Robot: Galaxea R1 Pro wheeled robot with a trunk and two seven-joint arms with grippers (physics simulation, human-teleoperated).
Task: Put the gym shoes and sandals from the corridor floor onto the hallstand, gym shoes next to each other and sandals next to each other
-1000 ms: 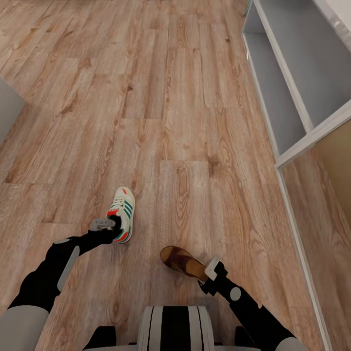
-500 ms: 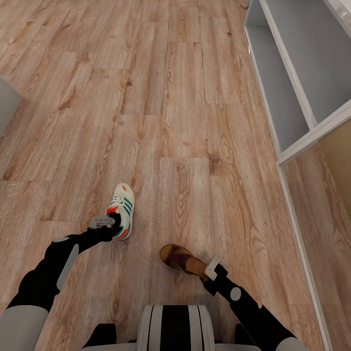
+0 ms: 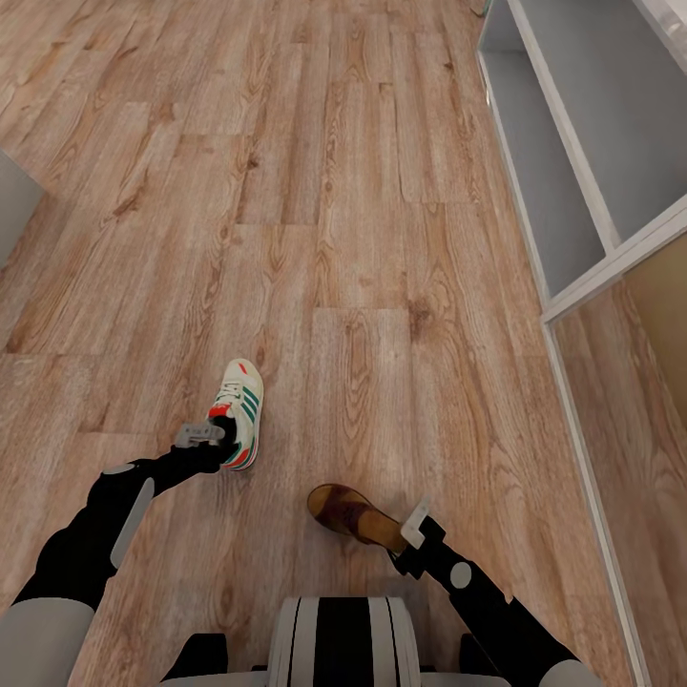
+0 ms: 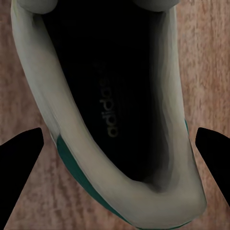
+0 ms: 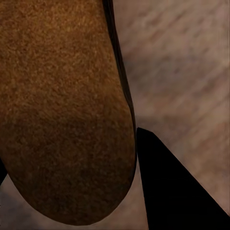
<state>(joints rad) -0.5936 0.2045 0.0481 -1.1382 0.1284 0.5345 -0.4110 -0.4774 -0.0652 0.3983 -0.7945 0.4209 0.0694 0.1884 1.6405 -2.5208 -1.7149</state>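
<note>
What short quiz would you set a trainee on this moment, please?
1. True or false: the gym shoe is on the hallstand.
2. What lies at the right gripper? A) a gym shoe B) a sandal C) nothing
3. Fill in: in the left wrist view, the word printed inside the gym shoe reads ____.

Key:
1. False. It is out over the corridor floor, with the hallstand off to the robot's right.
2. B, the sandal.
3. adidas
</note>
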